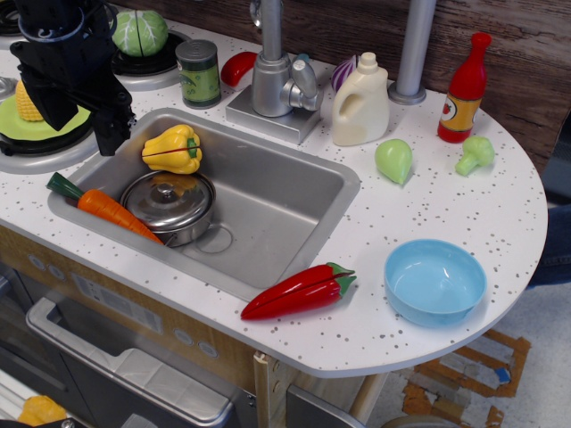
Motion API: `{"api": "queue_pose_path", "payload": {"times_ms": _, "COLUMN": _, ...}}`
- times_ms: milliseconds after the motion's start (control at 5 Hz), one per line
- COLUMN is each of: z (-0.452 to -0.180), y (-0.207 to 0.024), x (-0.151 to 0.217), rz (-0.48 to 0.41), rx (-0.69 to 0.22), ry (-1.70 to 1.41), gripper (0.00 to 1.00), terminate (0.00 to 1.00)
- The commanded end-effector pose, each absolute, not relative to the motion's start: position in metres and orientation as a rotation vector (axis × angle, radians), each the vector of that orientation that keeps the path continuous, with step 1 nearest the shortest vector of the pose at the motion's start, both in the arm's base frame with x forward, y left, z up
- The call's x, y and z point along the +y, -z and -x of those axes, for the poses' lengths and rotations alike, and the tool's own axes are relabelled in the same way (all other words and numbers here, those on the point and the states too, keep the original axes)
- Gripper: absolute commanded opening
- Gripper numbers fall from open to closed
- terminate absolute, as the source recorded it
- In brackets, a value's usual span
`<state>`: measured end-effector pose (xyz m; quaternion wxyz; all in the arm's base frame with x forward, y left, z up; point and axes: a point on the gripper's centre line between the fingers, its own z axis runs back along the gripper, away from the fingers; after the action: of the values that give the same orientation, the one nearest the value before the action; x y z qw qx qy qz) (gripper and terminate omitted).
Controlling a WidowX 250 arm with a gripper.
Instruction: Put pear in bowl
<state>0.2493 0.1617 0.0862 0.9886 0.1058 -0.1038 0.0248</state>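
Pale-green pear (pixel 393 160) lying on the speckled white counter (pixel 500 214), right of the sink (pixel 294 209), between the cream jug (pixel 360 101) and the bumpy green broccoli (pixel 475 154), touching neither. Light-blue bowl (pixel 434 281) nearer the front edge of the counter, upright and holding nothing, well apart from the pear. Red chili pepper (pixel 299 292) flat on the sink's front rim, just left of the bowl. Black gripper (pixel 85 111) up at far left, over the sink's left corner and beside the stove, far from both pear and bowl; fingers spread open; nothing visibly pinched. Inside the sink: steel pot (pixel 169 207) with knobbed lid, carrot (pixel 107 208) leaning at its left, yellow bell pepper (pixel 173 149) behind. Red sauce bottle (pixel 465 92) upright at the back right, green can (pixel 198 73) left of the faucet (pixel 275 76), cabbage (pixel 139 33) on a burner.
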Motion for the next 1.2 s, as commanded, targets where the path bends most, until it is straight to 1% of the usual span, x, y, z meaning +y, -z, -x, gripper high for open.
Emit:
{"api": "queue_pose_path", "payload": {"times_ms": 0, "z": -0.249, "y": -0.086, "x": 0.162, "rz": -0.212, "rx": -0.208, "ry": -0.050, "gripper": 1.00, "terminate": 0.00}}
{"api": "queue_pose_path", "payload": {"times_ms": 200, "z": -0.270, "y": -0.086, "x": 0.142, "rz": -0.148, "rx": -0.207, "ry": -0.195, "gripper": 1.00, "terminate": 0.00}}
{"api": "queue_pose_path", "payload": {"times_ms": 400, "z": -0.292, "y": -0.101, "x": 0.105, "rz": -0.127, "rx": -0.205, "ry": -0.398, "gripper": 1.00, "terminate": 0.00}}
{"api": "queue_pose_path", "payload": {"times_ms": 600, "z": -0.317, "y": -0.109, "x": 0.062, "rz": -0.118, "rx": -0.249, "ry": -0.546, "gripper": 1.00, "terminate": 0.00}}
{"api": "queue_pose_path", "payload": {"times_ms": 800, "z": -0.343, "y": -0.112, "x": 0.022, "rz": -0.087, "rx": -0.314, "ry": -0.597, "gripper": 1.00, "terminate": 0.00}}
{"api": "queue_pose_path", "payload": {"times_ms": 1000, "z": -0.365, "y": -0.111, "x": 0.000, "rz": -0.108, "rx": -0.373, "ry": -0.592, "gripper": 1.00, "terminate": 0.00}}
